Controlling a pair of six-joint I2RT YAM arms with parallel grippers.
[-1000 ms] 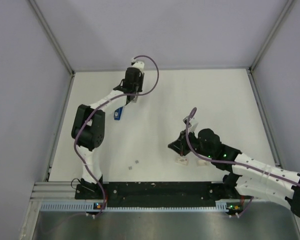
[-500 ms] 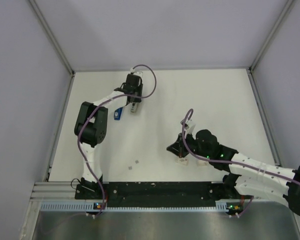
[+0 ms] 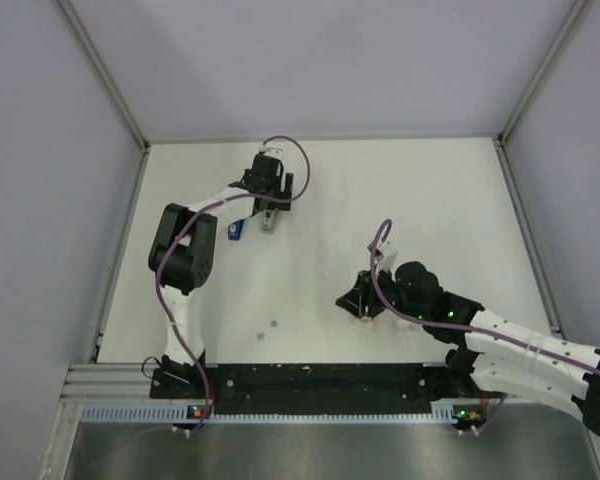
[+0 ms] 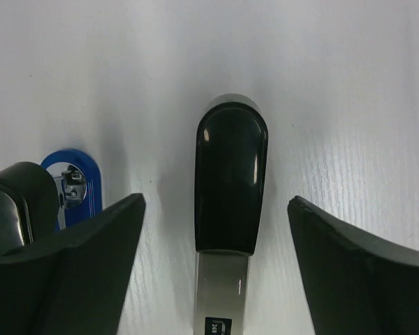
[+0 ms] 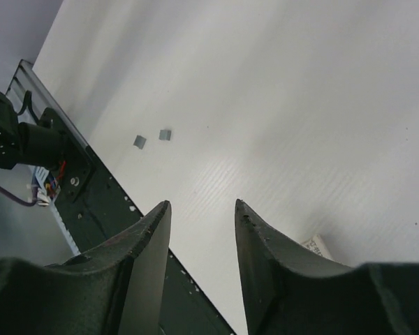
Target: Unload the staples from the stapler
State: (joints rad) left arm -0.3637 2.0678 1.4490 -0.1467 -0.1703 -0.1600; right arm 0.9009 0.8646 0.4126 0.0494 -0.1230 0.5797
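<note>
Your left hand [image 4: 216, 201] is open, fingers either side of the black-and-silver stapler [image 4: 230, 174], not touching it. It's lying flat on the counter [image 3: 430, 200], far left, with a blue piece [image 4: 73, 185] just beside it. Your right hand [image 5: 202, 206] is open too and empty. Two small grey bits [image 5: 152, 138] sit by the near edge.

Left hand [image 4: 215, 206] and right hand [image 5: 202, 206] have opened

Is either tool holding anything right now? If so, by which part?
Nothing is held. Left tool is open astride the stapler, not touching it; right tool is open and empty.
</note>
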